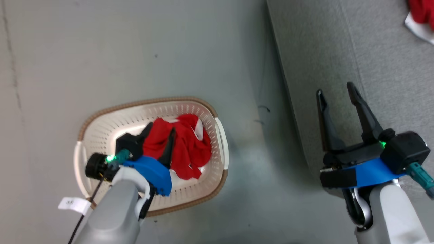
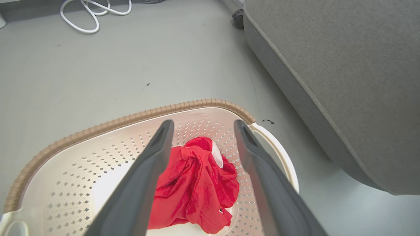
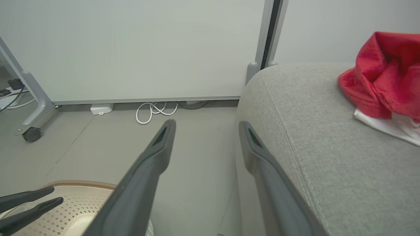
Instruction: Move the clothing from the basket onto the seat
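A crumpled red piece of clothing (image 1: pixel 186 149) lies in the cream basket (image 1: pixel 101 128) on the floor. My left gripper (image 1: pixel 161 128) hovers over it, open, its fingers either side of the cloth's left part. In the left wrist view the clothing (image 2: pixel 197 186) lies between and beyond the spread fingers (image 2: pixel 147 170), inside the basket (image 2: pixel 131 119). My right gripper (image 1: pixel 334 88) is open and empty above the grey seat (image 1: pixel 379 51) near its edge. A second red garment (image 1: pixel 422 10) with white trim rests on the seat (image 3: pixel 311 131), far right of the right gripper (image 3: pixel 206 124).
Bare grey floor separates the basket from the seat (image 2: pixel 344 82). A white cable (image 3: pixel 154 111) lies by the white wall panel, and a frame on a caster (image 3: pixel 31 134) stands at the left. A paper tag (image 1: pixel 73 203) hangs from my left arm.
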Motion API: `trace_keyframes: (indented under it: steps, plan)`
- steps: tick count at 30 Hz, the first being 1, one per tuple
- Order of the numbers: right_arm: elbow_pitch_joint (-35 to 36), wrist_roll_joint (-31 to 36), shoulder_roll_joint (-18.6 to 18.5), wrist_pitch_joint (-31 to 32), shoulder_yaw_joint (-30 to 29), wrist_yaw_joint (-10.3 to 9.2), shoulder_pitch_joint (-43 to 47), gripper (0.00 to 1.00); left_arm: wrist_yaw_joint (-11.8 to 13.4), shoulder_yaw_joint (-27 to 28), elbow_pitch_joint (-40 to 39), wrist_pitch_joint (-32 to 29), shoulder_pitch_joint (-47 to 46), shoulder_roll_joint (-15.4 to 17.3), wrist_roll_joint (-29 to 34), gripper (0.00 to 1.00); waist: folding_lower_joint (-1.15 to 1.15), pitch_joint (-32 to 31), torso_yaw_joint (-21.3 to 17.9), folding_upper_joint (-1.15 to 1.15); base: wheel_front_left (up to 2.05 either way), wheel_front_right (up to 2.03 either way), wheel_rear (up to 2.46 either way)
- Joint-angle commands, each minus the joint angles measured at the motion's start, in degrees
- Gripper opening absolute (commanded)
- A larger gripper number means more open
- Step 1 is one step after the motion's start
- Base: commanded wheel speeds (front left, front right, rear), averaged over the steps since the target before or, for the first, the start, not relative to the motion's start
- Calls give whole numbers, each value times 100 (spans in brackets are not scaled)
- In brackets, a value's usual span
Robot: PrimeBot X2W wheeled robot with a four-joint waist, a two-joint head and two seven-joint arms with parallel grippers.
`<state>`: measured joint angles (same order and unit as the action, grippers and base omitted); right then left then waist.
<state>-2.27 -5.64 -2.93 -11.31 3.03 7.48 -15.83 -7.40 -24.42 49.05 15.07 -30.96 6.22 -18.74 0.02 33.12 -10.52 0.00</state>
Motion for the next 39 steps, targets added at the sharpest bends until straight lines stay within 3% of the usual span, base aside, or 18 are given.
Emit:
trace_keyframes:
  steps: [1,14,28,35,36,37,38,39]
  plan:
    - [80,-3,6,-48,20,3,-177,100,-8,-10,110,16,-246,39,-48,100,-2,553,-190,0,0,0,0]
    - [364,-151,6,-252,333,3,-580,100,-8,-594,1364,-122,-1316,-23,-493,100,-2,1697,-443,0,0,0,0]
    - [357,-366,6,-379,468,3,-552,100,105,-679,2131,-76,-2068,95,-542,100,-2,2149,-760,0,0,0,0]
    - [364,-407,6,-392,499,3,-487,100,609,-787,2371,-370,-2243,177,-413,100,-2,2190,-791,0,0,0,0]
    - [366,-408,6,-392,499,3,-473,100,660,-801,2391,-428,-2246,190,-399,79,-2,2194,-792,0,0,0,0]
    - [369,-405,6,-394,499,3,-462,100,712,-812,2403,-460,-2246,206,-390,44,-2,2197,-792,0,0,0,0]
    - [376,-407,6,-394,499,3,-458,100,747,-815,2416,-492,-2243,220,-398,27,-2,2199,-794,0,0,0,0]
    - [381,-406,6,-395,501,3,-457,100,752,-813,2424,-512,-2232,228,-417,0,-2,2200,-797,0,0,0,0]
